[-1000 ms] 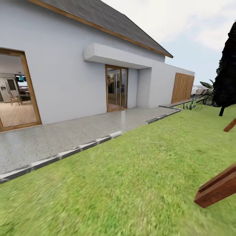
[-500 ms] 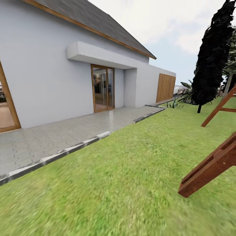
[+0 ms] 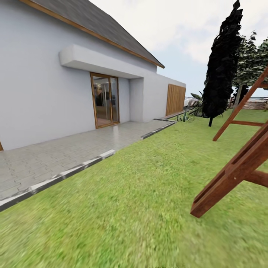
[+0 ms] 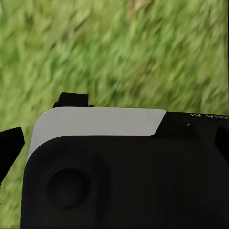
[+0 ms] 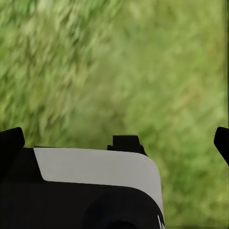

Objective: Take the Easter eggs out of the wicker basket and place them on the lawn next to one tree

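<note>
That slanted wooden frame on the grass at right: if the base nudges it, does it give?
Probably not. The wooden frame is thick squared beams, so likely stiff and heavy. A crossbar braces its splayed far legs, so tipping looks unlikely. Its foot rests on the lawn; anchoring can't be seen.

White house (image 3: 44,93), paved patio (image 3: 74,149), wooden frame (image 3: 230,175)
</note>
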You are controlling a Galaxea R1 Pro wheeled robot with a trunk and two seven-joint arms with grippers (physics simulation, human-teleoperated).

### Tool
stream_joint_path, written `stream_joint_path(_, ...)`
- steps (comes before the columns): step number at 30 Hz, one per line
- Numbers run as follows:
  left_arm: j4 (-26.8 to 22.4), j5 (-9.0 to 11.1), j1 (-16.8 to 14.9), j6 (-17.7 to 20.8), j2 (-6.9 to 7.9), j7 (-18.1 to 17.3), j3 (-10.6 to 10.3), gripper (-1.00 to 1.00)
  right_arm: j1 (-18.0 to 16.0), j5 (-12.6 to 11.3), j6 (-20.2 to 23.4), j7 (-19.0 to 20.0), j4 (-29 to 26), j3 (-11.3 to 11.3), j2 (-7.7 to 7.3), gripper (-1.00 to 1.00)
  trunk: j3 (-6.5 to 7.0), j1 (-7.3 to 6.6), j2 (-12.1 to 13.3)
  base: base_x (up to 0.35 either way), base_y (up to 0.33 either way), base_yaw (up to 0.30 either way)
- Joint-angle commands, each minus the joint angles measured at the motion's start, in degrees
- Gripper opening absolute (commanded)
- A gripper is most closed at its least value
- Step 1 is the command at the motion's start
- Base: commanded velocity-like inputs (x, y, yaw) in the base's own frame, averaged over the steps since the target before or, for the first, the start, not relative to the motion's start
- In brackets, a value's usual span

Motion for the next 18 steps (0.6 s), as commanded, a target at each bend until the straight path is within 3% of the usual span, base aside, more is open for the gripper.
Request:
stream_joint_path(1, -0.1, 0.6, 0.0, 0.1, 0.01, -0.2, 0.1, 1.00, 0.0, 0.0, -0.2, 0.0, 0.1, 0.0, 0.00, 1.00, -0.06, 0.00, 0.0, 0.000, -0.005, -0.270)
stream_joint_path(8, -0.1, 0.6, 0.0, 0.1, 0.03, -0.2, 0.1, 1.00, 0.0, 0.0, -0.2, 0.0, 0.0, 0.0, 0.00, 1.00, -0.06, 0.00, 0.0, 0.097, -0.114, -0.166)
stream_joint_path(13, -0.1, 0.6, 0.0, 0.1, 0.04, -0.2, 0.1, 1.00, 0.0, 0.0, -0.2, 0.0, 0.0, -0.1, 0.00, 1.00, -0.06, 0.00, 0.0, 0.184, -0.238, -0.008)
stream_joint_path(18, -0.1, 0.6, 0.0, 0.1, 0.06, -0.2, 0.1, 1.00, 0.0, 0.0, -0.2, 0.0, 0.0, -0.1, 0.00, 1.00, -0.06, 0.00, 0.0, 0.189, -0.245, -0.170)
